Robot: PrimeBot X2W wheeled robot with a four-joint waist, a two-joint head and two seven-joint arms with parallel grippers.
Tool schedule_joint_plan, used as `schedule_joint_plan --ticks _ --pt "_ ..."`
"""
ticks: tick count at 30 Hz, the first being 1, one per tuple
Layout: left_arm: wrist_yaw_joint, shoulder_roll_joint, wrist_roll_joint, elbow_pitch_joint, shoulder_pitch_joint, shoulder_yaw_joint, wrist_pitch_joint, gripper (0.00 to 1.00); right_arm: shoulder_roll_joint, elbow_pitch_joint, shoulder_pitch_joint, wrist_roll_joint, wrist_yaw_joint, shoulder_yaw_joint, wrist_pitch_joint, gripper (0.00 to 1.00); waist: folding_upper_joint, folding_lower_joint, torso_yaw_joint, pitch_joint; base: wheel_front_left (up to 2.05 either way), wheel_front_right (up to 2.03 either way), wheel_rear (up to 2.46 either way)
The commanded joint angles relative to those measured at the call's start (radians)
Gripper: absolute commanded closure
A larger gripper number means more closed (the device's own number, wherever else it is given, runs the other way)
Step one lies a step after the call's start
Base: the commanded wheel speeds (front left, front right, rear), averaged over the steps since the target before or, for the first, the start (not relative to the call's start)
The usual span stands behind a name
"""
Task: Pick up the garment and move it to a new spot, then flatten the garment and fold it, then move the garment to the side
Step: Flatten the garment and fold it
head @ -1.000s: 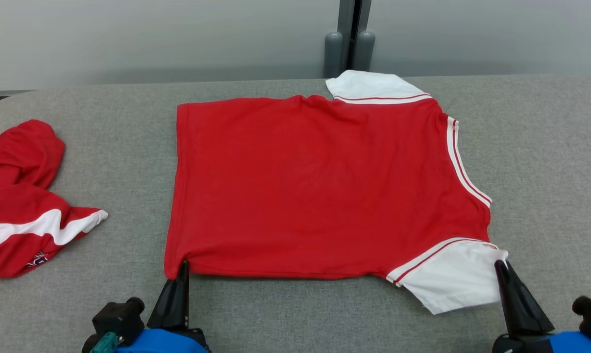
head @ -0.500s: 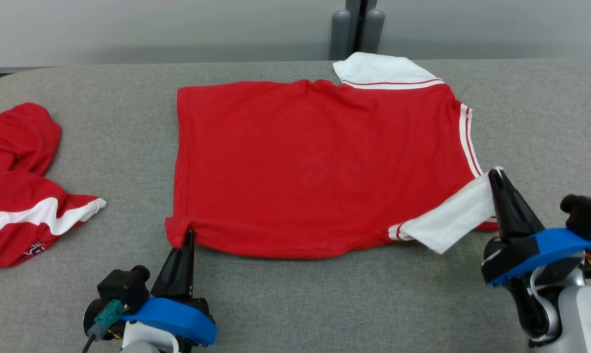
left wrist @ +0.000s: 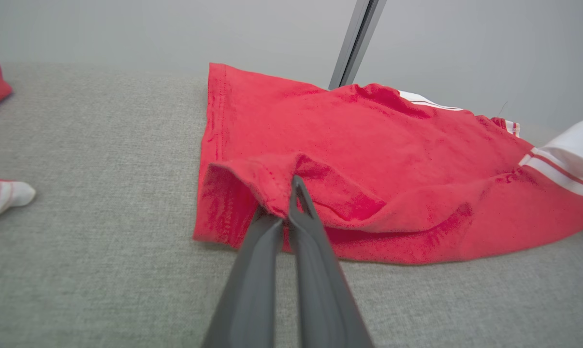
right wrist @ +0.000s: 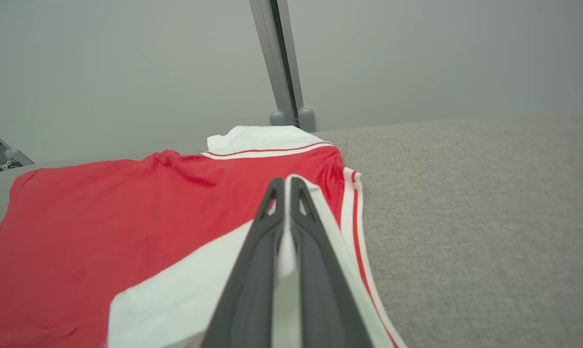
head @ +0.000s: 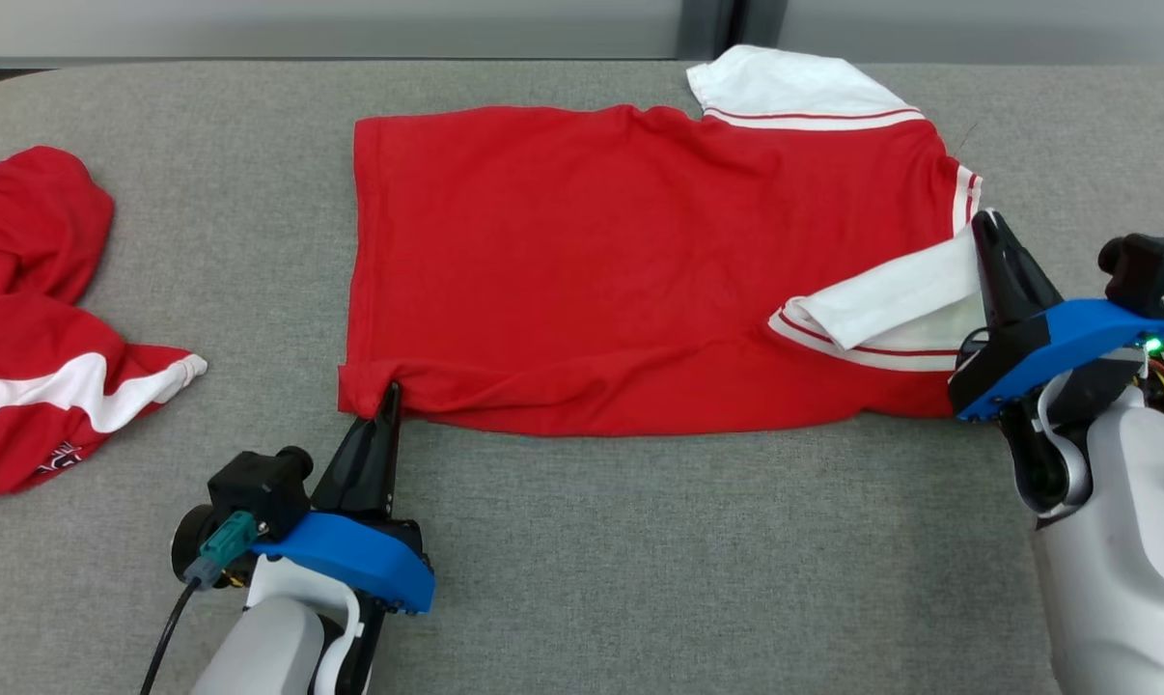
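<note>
Left gripper (head: 391,394): fingers pinched tight on the near-left hem corner of the red garment (head: 592,261), the corner raised slightly off the grey table (head: 640,579). Right gripper (head: 983,224): closed on the garment's near white sleeve (head: 891,294), which is doubled back over the red body. The garment lies spread mid-table. A second red garment (head: 32,319) lies crumpled well to the left.

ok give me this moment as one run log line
stage: folding red shirt | left gripper: shut on near hem corner | right gripper: shut on white sleeve, over the body | aside: second red garment at left
</note>
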Motion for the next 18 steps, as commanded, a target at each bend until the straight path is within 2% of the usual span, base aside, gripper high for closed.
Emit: schedule_joint_plan --ticks 1,10,11,12,13,14,18 --pt "-0.004 0.004 0.004 0.009 -0.027 0.000 0.003 1.00 -0.007 0.030 -0.036 -0.009 0.001 0.002 -0.015 1.00 0.0000 -0.0001 0.000 0.008 0.00 0.00 0.00" --pt "-0.010 0.007 -0.008 0.058 -0.081 0.006 -0.006 1.00 0.004 0.222 -0.161 -0.014 0.001 0.024 -0.116 1.00 0.0000 -0.0001 -0.008 0.029 0.00 0.00 0.00" --pt "-0.008 0.009 -0.009 0.066 -0.087 0.008 -0.009 1.00 0.004 0.240 -0.172 -0.013 0.001 0.028 -0.129 0.69 0.0000 -0.0001 -0.009 0.030 0.00 0.00 0.00" --pt "-0.005 0.010 -0.008 0.073 -0.093 0.010 -0.011 0.69 0.005 0.257 -0.179 -0.011 0.001 0.035 -0.141 0.31 0.0000 -0.0001 -0.009 0.030 0.00 0.00 0.00" --pt "-0.002 0.008 -0.007 0.078 -0.097 0.012 -0.015 0.16 0.007 0.274 -0.185 -0.003 0.001 0.044 -0.151 0.00 0.0000 -0.0001 -0.010 0.029 0.00 0.00 0.00" --pt "-0.001 0.008 -0.005 0.083 -0.100 0.013 -0.018 0.00 0.006 0.287 -0.189 -0.001 0.001 0.051 -0.164 0.00 0.0000 -0.0001 -0.010 0.028 0.00 0.00 0.00" --pt "-0.001 0.002 0.003 0.100 -0.100 0.014 -0.035 0.00 -0.020 0.323 -0.177 0.008 0.001 0.086 -0.218 0.00 0.0000 -0.0001 -0.011 0.010 0.00 0.00 0.00"
